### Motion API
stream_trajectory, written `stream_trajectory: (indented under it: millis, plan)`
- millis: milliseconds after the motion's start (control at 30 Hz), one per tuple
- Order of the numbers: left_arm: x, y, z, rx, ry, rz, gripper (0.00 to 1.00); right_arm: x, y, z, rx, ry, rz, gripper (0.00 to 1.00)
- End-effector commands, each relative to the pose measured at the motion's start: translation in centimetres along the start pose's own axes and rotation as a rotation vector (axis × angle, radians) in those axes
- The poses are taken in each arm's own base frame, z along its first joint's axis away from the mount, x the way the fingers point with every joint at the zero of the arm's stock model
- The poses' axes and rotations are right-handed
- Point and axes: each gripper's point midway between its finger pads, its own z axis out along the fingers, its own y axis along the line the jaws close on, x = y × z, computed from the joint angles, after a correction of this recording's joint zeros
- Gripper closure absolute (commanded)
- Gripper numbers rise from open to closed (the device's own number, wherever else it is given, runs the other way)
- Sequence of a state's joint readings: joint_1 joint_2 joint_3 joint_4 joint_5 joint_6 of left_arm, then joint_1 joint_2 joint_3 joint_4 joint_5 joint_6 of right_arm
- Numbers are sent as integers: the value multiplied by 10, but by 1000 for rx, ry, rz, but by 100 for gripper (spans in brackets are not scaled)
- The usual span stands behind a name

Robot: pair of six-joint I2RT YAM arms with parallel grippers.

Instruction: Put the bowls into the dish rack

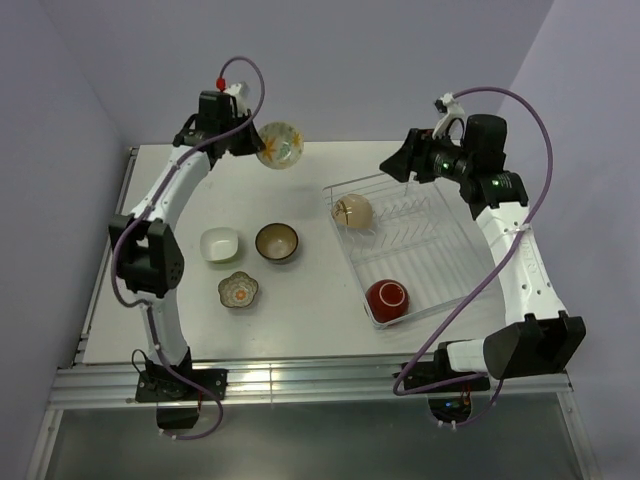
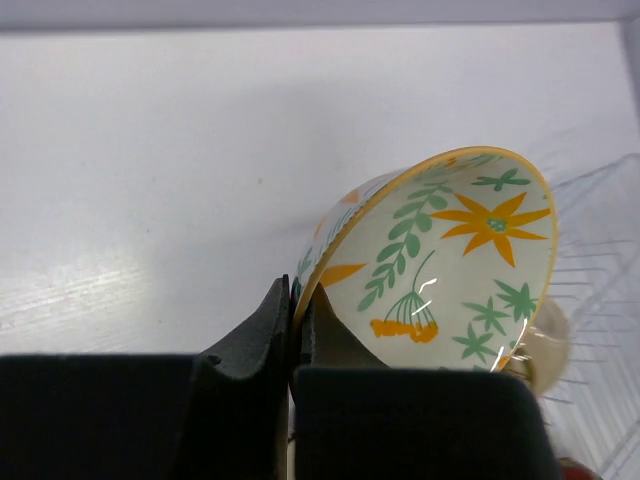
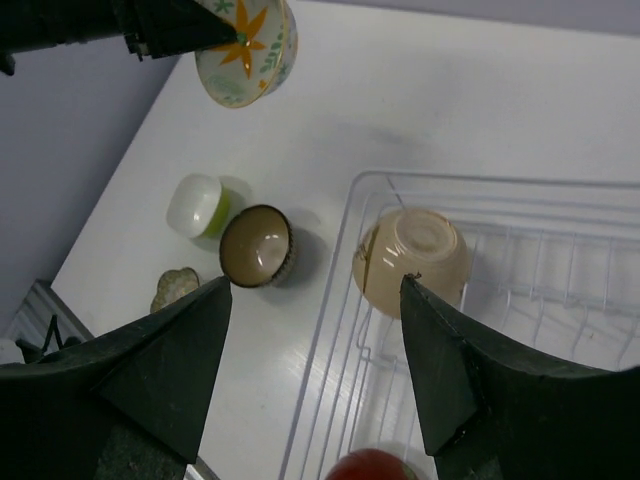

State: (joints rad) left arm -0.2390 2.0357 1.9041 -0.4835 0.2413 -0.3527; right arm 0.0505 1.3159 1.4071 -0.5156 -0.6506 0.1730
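Observation:
My left gripper (image 1: pixel 250 146) (image 2: pixel 296 300) is shut on the rim of a cream bowl with orange flowers (image 1: pixel 279 144) (image 2: pixel 450 260) (image 3: pixel 245 50), holding it tilted above the table's far side. The white wire dish rack (image 1: pixel 440 235) (image 3: pixel 350 260) lies at the right. In it are an upturned beige bowl (image 1: pixel 352 211) (image 3: pixel 412 260) and a red bowl (image 1: pixel 387 298) (image 3: pixel 375 467). My right gripper (image 1: pixel 397 165) (image 3: pixel 315 285) hangs open over the rack's far left corner, holding nothing. On the table stand a white bowl with a yellow-green outside (image 1: pixel 219 243) (image 3: pixel 197 205), a dark brown bowl (image 1: pixel 277 242) (image 3: pixel 257 245) and a flower-shaped patterned bowl (image 1: pixel 239 290) (image 3: pixel 175 288).
The white table (image 1: pixel 300 320) ends at a metal rail along its near edge, where both arm bases are bolted. Purple walls close in the far side and the left and right sides.

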Motion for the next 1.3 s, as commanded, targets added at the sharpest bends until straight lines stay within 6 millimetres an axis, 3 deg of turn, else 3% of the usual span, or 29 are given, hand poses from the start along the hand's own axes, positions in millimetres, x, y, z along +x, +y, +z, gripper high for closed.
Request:
stream_trajectory:
  millis: [0,33,67,100,133,167,200,233,267,300,500,600,733,1267]
  plan:
    - [-64,-66,-75,99,-197,114,100,-48,26,-4,-42,-129,-65,25]
    - [-58,-81,-77,128,-193,146,100,-55,31,-5,-52,-143,-113,23]
    - [-60,-98,-93,176,-220,181,100,-54,43,-4,-96,-134,-148,21]
    - [-63,-122,-103,252,-266,253,100,-55,50,-4,-131,-127,-180,12]
    - [-47,-127,-102,302,-248,279,100,-64,59,-11,-162,-145,-266,7]
    - [-44,-143,-114,386,-271,314,100,-59,67,-16,-206,-115,-295,2]
    - [-52,-155,-143,428,-338,341,100,-59,70,-18,-226,-98,-333,0]
    - [-48,-158,-146,456,-377,358,100,-70,80,-28,-248,-116,-425,0]
    - [-49,-166,-164,489,-403,375,100,-59,83,-32,-272,-66,-412,0]
    - [-47,-169,-169,508,-399,383,100,-58,88,-36,-302,-55,-418,0]
    - [-27,-202,-219,735,-397,396,100,-29,119,-47,-457,11,-204,0]
    - [-18,-203,-226,753,-380,381,100,-13,139,-49,-520,74,-65,0]
    - [-12,-200,-224,742,-373,378,100,-16,161,-54,-565,56,-19,0]
    - [3,-225,-232,795,-365,385,100,-1,162,-13,-483,104,60,0]
